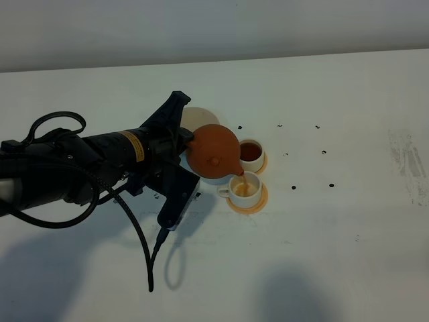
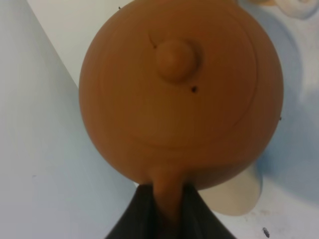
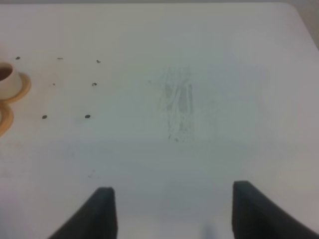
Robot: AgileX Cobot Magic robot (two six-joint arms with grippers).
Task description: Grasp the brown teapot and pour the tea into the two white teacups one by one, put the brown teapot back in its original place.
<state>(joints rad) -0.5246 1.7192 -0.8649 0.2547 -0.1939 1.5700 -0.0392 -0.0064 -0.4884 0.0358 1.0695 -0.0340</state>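
The left gripper (image 2: 167,201) is clamped on the handle of the brown teapot (image 1: 213,151), which is tilted spout-down over the nearer white teacup (image 1: 244,188), beside the beige coaster (image 1: 199,117); the right gripper (image 3: 169,211) stands wide, holding nothing.

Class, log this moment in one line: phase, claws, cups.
phase: pouring | left claw: shut on teapot | right claw: open | far cup: filled | near cup: filling
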